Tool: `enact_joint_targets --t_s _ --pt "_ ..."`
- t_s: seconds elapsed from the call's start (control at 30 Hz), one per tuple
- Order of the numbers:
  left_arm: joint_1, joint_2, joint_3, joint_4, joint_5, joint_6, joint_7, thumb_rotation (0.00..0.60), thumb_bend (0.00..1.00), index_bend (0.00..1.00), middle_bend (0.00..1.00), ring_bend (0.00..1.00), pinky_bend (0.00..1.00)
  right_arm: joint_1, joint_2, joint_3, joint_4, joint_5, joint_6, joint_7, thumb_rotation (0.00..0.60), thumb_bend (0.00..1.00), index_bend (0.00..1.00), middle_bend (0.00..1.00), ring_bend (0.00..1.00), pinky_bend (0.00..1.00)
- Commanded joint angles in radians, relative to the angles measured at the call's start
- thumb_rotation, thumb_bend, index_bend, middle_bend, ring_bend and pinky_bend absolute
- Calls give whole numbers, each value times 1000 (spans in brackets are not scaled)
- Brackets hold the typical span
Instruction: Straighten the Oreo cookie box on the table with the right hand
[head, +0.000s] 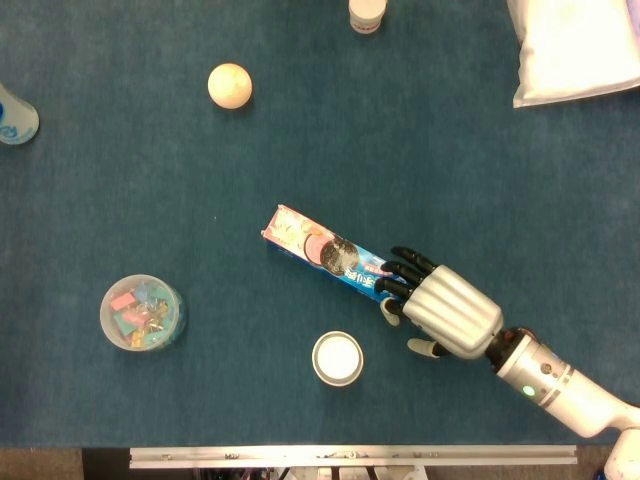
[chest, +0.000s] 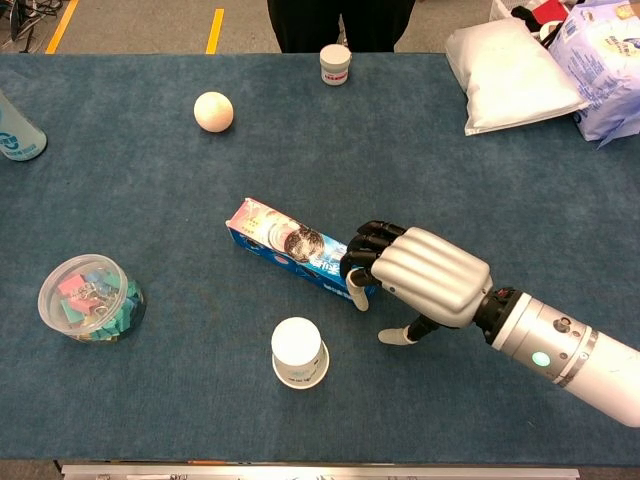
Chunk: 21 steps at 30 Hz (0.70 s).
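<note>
The table (chest: 150, 190) carries a dark blue cloth over its whole top; a metal rail runs along its near edge, and a grey floor with yellow lines shows beyond the far edge in the chest view.

The right arm (chest: 560, 350) enters from the near right corner, low over the cloth. The right hand (chest: 415, 280) lies palm down, its fingers (chest: 365, 245) curled over the near right end of the cookie box (chest: 285, 245); the thumb (chest: 395, 335) points down at the cloth, clear of the box. Whether the hand grips the box or only presses on it cannot be told. The left hand is out of sight.

1 cookie box lies flat and slanted near the table's middle. Relative to the box:
- 1 white bag (chest: 510, 80), far right.
- 1 tub (chest: 90, 298) of coloured clips, near left.
- 1 white cup (chest: 300, 352), just in front.
- 1 ball (chest: 213, 111), far left.
- 1 white jar (chest: 335, 63), at the far edge.
</note>
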Motion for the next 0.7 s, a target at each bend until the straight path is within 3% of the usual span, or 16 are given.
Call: enact_joint_targets --t_s 0.03,0.7 --pt "1 1 0 -1 0 1 -1 600 276 680 559 376 495 0 -1 -1 3 6 -2 -10 600 0 567 336 193 132" --pt "3 2 1 -4 4 5 5 600 276 680 559 376 495 4 16 1 2 31 -10 -98 600 0 572 329 184 116"
